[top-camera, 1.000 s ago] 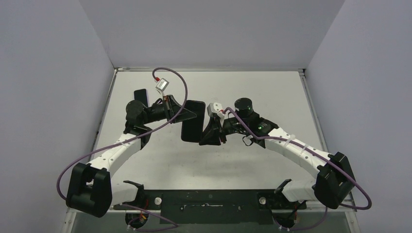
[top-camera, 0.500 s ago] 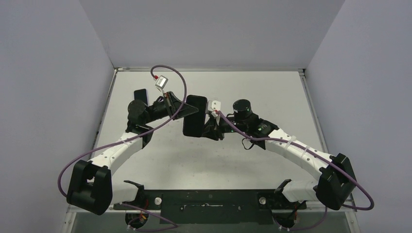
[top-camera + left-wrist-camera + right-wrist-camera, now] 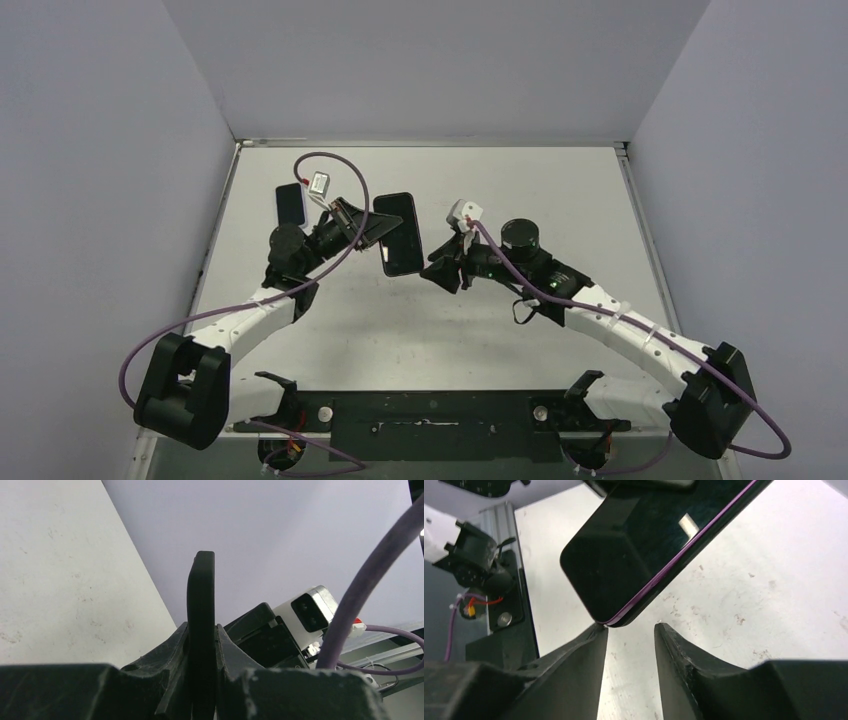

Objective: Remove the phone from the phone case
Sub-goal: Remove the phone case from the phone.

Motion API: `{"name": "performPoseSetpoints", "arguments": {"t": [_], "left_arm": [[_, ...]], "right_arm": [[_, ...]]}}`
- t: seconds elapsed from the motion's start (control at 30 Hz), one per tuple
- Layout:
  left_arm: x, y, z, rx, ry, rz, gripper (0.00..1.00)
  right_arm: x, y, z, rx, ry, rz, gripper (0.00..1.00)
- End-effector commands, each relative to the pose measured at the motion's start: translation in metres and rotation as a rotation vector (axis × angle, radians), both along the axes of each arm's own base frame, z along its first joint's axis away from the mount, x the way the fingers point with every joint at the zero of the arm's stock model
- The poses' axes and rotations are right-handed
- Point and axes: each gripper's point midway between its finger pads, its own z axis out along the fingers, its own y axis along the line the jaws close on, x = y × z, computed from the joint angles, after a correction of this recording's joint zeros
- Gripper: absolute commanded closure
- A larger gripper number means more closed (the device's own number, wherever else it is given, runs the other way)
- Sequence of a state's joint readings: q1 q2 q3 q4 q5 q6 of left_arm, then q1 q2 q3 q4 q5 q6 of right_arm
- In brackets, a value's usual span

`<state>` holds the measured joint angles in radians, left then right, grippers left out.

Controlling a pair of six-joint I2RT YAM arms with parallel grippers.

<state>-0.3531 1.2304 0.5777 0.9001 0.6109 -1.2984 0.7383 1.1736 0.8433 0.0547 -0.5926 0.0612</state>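
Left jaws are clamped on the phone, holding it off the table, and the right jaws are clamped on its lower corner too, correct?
No. The right wrist view shows the right jaws apart, bare table between them, the corner of the phone at their tips but not gripped. The left jaws are clamped on it, off the table.

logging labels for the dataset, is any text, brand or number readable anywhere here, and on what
No text can be read anywhere.
The phone, clamped in the left fingers, shows a dark screen with only a patch of glare.
The silver camera box has no legible marking.
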Motion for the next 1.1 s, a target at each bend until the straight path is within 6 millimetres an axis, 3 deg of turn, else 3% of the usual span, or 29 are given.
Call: {"name": "performPoseSetpoints", "arguments": {"t": [0.0, 0.17, 0.3, 0.57, 1.07], "left_arm": [[-0.001, 0.001, 0.038, -0.1, -0.073, 0.047, 1.0], [0.012, 0.005, 0.042, -0.119, -0.094, 0.111, 1.0], [0.017, 0.008, 0.043, -0.138, -0.091, 0.145, 1.0], [0.021, 0.013, 0.044, -0.187, -0.074, 0.183, 1.0], [0.015, 0.006, 0.055, -0.234, -0.083, 0.162, 1.0]], "right_arm": [[0.011, -0.015, 0.045, 0.147, -0.026, -0.142, 0.54], [-0.003, -0.026, 0.059, 0.219, 0.13, -0.202, 0.37], [-0.012, -0.025, 0.07, 0.313, 0.286, -0.228, 0.32], [-0.02, -0.012, 0.074, 0.43, 0.528, -0.207, 0.32], [-0.007, -0.006, 0.078, 0.528, 0.628, -0.207, 0.41]]}}
